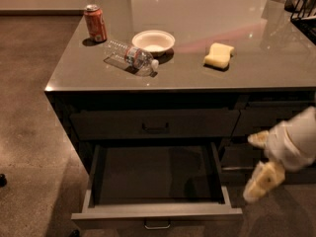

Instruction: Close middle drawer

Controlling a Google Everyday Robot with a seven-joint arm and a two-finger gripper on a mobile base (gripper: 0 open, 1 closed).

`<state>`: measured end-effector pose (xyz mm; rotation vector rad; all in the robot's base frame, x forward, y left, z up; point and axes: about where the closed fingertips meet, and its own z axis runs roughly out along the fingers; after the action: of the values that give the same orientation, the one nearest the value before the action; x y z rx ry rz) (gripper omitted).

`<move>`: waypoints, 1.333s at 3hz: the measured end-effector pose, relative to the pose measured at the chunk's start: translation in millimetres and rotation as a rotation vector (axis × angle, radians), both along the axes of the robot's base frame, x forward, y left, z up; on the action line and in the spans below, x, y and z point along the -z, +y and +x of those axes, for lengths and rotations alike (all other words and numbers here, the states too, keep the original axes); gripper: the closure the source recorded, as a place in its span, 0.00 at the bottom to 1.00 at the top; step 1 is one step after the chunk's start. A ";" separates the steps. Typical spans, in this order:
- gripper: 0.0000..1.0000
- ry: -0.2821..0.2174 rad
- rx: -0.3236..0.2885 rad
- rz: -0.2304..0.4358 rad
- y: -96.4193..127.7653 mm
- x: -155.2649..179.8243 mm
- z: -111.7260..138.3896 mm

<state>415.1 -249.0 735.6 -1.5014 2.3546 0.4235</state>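
Observation:
The middle drawer (157,213) stands pulled far out of the counter, its long dark tray empty and its small bar handle (157,225) at the bottom edge of the view. Above it a taller-fronted drawer (154,124) is shut. My gripper (260,161) hangs to the right of the open drawer, about level with its front right corner and apart from it. Its two pale yellow fingers (263,180) are spread and hold nothing.
On the grey countertop (256,63) stand a red soda can (95,22), a lying plastic bottle (130,57), a white bowl (153,41) and a yellow sponge (219,55). Narrower dark drawers (269,116) sit to the right, behind my arm. Brown floor lies to the left.

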 end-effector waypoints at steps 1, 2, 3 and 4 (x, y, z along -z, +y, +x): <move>0.00 -0.088 0.126 0.174 -26.6 52.6 -12.8; 0.00 -0.154 0.212 0.181 -56.4 56.5 -16.4; 0.00 -0.140 0.217 0.162 -51.6 71.5 -12.1; 0.00 -0.173 0.051 0.096 -21.3 152.1 -36.6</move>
<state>378.6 -270.2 583.6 -1.3743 2.2013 0.3730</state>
